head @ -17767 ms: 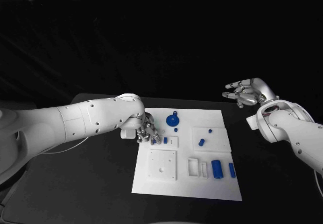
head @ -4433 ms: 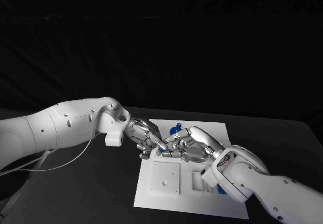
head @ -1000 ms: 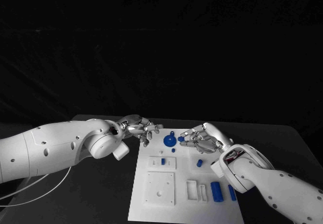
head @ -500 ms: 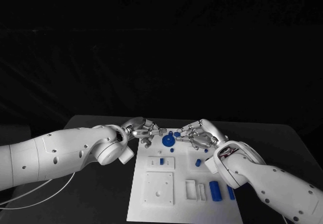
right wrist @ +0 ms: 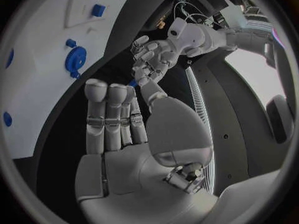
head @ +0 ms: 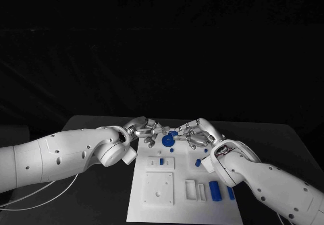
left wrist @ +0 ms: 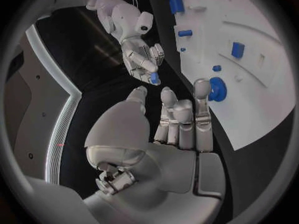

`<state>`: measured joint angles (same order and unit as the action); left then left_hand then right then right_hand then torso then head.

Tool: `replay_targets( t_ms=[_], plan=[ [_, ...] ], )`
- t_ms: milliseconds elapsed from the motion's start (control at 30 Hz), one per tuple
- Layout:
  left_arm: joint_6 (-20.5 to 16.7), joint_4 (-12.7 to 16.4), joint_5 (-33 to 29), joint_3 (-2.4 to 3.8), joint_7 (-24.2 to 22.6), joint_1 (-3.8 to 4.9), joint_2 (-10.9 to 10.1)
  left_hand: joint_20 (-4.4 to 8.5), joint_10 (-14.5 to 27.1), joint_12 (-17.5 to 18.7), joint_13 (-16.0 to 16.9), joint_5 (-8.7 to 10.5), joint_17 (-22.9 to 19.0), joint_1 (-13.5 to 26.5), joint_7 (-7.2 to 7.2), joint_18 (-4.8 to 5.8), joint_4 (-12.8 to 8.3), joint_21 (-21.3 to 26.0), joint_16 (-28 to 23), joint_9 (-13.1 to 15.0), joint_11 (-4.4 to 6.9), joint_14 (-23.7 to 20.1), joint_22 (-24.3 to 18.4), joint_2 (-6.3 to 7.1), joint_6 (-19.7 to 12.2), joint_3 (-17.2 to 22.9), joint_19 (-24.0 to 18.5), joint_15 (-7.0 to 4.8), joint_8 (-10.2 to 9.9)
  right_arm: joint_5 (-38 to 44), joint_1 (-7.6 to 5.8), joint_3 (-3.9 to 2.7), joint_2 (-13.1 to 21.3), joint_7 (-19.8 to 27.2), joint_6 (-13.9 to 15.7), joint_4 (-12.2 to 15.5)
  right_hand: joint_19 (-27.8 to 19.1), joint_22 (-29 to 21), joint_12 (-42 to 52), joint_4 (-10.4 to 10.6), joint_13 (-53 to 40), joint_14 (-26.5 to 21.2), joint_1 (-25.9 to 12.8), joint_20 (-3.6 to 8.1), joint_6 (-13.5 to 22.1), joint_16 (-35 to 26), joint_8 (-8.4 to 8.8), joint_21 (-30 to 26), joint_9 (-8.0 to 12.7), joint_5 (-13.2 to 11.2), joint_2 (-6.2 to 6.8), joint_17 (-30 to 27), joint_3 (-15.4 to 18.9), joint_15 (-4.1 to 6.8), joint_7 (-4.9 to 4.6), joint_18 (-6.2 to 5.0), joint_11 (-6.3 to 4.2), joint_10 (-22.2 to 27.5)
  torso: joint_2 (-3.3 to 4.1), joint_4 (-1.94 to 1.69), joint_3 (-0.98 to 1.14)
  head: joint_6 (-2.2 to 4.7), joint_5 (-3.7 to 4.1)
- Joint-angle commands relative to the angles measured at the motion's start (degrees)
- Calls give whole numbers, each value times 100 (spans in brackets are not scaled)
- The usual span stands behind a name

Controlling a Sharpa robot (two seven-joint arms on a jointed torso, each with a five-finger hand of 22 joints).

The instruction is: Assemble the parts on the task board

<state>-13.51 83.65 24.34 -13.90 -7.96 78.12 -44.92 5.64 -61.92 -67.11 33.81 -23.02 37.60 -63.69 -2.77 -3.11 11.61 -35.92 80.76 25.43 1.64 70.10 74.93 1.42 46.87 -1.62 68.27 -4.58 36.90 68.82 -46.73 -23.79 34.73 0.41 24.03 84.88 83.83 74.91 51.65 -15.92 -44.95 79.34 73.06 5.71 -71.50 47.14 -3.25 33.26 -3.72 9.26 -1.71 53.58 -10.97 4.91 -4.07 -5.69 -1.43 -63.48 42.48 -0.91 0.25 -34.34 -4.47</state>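
Observation:
The white task board (head: 182,208) lies lengthwise in the middle of the table. Both hands hover over its far end with their fingertips almost meeting. My right hand (head: 197,132) pinches a small blue part (head: 173,133) between thumb and finger; the left wrist view shows that part (left wrist: 154,77) at the right hand's (left wrist: 140,55) fingertips. My left hand (head: 144,128) faces it, fingers extended and nothing in them. Just below the hands a blue wheel (head: 167,141) stands on the board, seen also as the wheel (left wrist: 217,89) and the wheel (right wrist: 74,60) in the wrist views.
Further parts sit on the board: a small blue peg (head: 171,150), a blue piece (head: 162,161) in a white block, another blue piece (head: 198,162), a blue cylinder (head: 215,190) and a blue bar (head: 231,192). A white square plate (head: 160,188) lies nearer me.
Both hands have drawn closer together over the board's far end. The right hand has carried the small blue part leftward, toward the left hand's fingertips.

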Motion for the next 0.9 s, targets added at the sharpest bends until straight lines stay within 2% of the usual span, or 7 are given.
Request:
replay_targets(
  t_ms=[33,333,400,600,700,900],
  plan=[
    [-10,15,-263,3,-154,-4,25,-50,-12,9,8,41,32,47,-5,-92,51,-46,1,-23,-24,16,99,-9,9,1,-9,46,-33,-27,-3,-3,-32,-45,-40,-9,21,362,-28,0,-6,20,9,28,-180,-18,-40,-20,-61,19,-50,6,-30,1,95,87,-24,-17,0,0,4,-5,1],
    [140,17,-374,3,-99,-6,85,-49,-18,18,13,40,55,49,0,-92,16,-63,6,-52,-22,17,99,-54,39,-32,-15,45,-55,-7,-24,-3,-113,-72,-48,-48,21,362,-28,0,-6,20,9,28,-180,-18,-40,-20,-61,19,-50,6,-30,1,95,87,-24,-17,0,-4,7,-15,3],
    [155,10,-420,3,-80,-6,97,-49,-19,22,16,58,55,76,1,-90,133,-65,1,-58,-23,18,97,2,51,0,-21,37,-55,-2,-26,-3,-124,-68,-66,-45,21,362,-28,0,-6,20,9,28,-180,-18,-40,-20,-61,19,-50,6,-30,1,95,87,-24,-17,0,-4,7,-15,3],
    [197,-24,-483,4,-36,-6,116,-46,-25,19,20,66,67,65,6,-91,127,-73,5,-59,-16,23,99,16,56,7,-17,42,-55,18,-29,-9,-151,-57,-81,-24,25,360,-36,2,-3,22,-1,28,-176,-28,-40,-37,-61,33,-42,8,-40,1,97,86,-25,-16,0,-2,12,-27,-9],
    [240,-32,-496,4,-22,-6,131,-45,-25,20,21,62,81,44,6,-89,97,-76,9,-60,-16,28,99,-14,59,11,-21,41,-55,22,-29,-12,-162,-64,-89,-28,25,360,-36,2,-3,22,-1,28,-176,-28,-40,-37,-61,33,-42,8,-40,1,97,86,-25,-16,0,0,8,-27,-9],
    [313,-35,-517,4,-13,-6,167,-36,-25,22,28,2,99,19,21,-78,-90,-94,10,-46,-4,29,98,-182,73,-70,-32,33,-48,25,-33,-14,-175,-78,-108,-45,25,360,-36,2,-3,22,-1,28,-176,-28,-40,-37,-61,33,-42,8,-40,1,97,86,-25,-16,-1,-1,5,-26,-12]
  ],
)
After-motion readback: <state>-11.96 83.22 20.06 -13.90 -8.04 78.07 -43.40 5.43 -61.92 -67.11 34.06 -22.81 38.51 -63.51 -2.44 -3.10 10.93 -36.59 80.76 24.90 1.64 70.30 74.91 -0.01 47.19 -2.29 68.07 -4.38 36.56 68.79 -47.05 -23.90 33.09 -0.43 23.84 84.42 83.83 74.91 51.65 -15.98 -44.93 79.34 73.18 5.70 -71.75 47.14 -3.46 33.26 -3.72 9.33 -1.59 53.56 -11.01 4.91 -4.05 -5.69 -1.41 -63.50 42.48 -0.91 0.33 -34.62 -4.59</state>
